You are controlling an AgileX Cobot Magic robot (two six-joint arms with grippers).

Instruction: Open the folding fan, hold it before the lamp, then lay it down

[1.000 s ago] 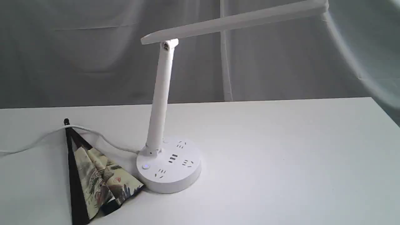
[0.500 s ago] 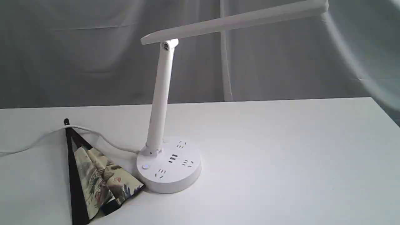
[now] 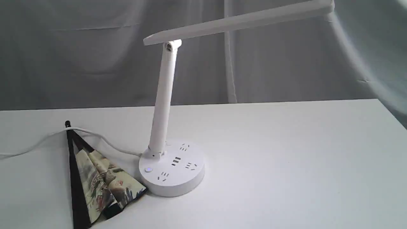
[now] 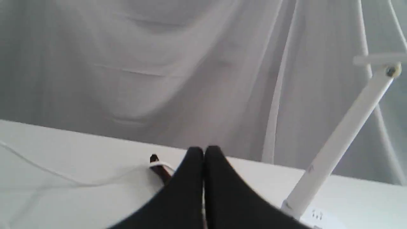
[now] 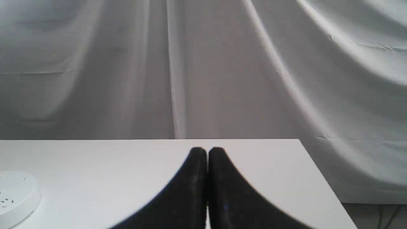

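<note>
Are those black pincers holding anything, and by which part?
Nothing. The left gripper and right gripper are both shut and empty; the folding fan lies on the table beside the lamp.

Glossy white plastic lamp [image 3: 165, 105]; printed paper fan [image 3: 101, 183]; matt table [image 3: 286, 165].

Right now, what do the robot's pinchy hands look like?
Only the fingers show. The left gripper and the right gripper look alike: each has two plain, smooth black fingers, wide at the base and curving in to narrow, rounded tips. No markings or cables can be seen on them, and the arms themselves are out of view.
</note>
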